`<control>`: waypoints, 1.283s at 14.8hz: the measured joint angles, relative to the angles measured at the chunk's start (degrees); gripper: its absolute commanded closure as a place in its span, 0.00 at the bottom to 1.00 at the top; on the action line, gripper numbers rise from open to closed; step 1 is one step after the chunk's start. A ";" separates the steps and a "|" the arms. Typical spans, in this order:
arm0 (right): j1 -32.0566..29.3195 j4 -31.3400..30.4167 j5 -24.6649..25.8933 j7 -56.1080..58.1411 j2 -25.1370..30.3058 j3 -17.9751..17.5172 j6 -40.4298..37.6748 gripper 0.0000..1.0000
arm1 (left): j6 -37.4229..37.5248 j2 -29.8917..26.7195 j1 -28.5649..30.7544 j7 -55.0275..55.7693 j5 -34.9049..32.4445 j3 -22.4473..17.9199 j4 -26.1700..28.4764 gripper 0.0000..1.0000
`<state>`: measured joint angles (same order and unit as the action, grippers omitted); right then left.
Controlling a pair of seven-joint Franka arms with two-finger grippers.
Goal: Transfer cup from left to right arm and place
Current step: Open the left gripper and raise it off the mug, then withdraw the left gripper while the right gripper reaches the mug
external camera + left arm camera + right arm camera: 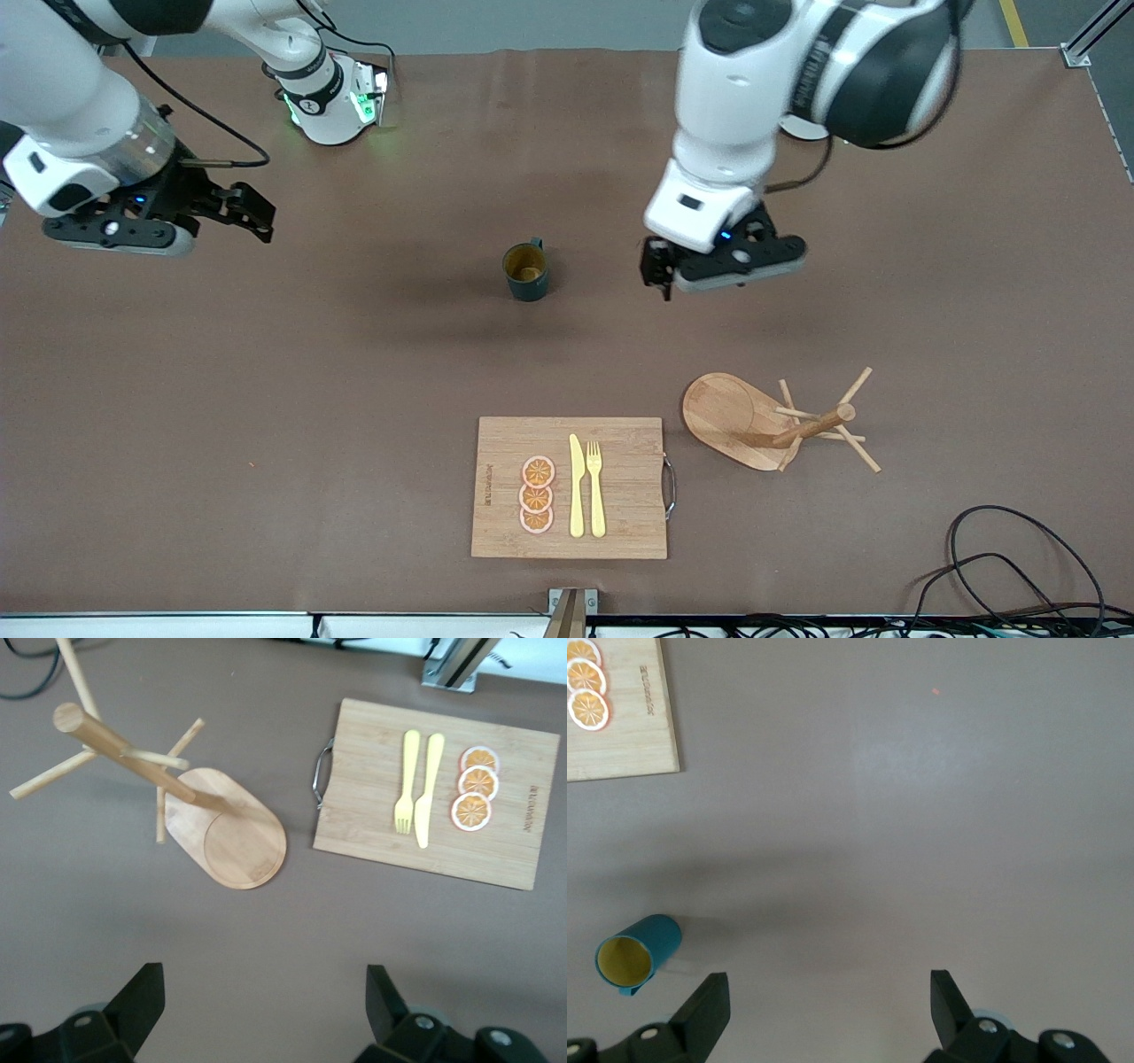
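Note:
The cup (526, 272), a small dark teal mug with a yellow-brown inside, stands upright on the brown table, farther from the front camera than the cutting board. Its handle points toward the robots' bases. My left gripper (663, 270) hangs open over bare table beside the cup, toward the left arm's end, with nothing between its fingers (140, 1003). The cup is out of the left wrist view. My right gripper (257, 213) is open and empty over bare table toward the right arm's end, well apart from the cup. In the right wrist view the cup (638, 952) shows off to one side of the open gripper (828, 994).
A wooden cutting board (620, 514) with a yellow knife, a fork and three orange slices lies near the front edge. A wooden mug tree (771, 425) stands beside it toward the left arm's end. Black cables (1001, 558) lie at the front corner on that side.

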<state>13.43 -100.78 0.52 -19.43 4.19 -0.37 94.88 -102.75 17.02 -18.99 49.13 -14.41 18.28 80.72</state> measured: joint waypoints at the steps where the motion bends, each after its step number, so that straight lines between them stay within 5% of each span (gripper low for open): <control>1: 0.72 -2.34 -0.36 -0.91 0.93 0.00 1.57 0.00 | 1.17 -0.14 1.46 -1.71 1.51 0.03 -0.01 0.00; 9: 10.76 -16.50 -0.68 -10.63 2.61 -0.04 18.09 0.00 | 8.52 -2.81 11.57 -22.42 6.16 -0.77 -0.43 0.00; 14: 16.77 -18.80 -0.68 -17.12 -0.61 -0.02 22.90 0.00 | 10.18 -6.33 18.72 -39.01 7.48 -1.94 -0.45 0.00; 19: 21.76 -18.91 -0.64 -22.03 -6.14 -0.02 26.93 0.00 | 11.41 -9.78 20.06 -54.98 12.03 -11.28 -0.36 0.00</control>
<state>35.18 -119.69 -0.12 -41.46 -1.95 -0.38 121.81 -91.34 7.24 1.08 -5.84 -2.37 7.00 80.36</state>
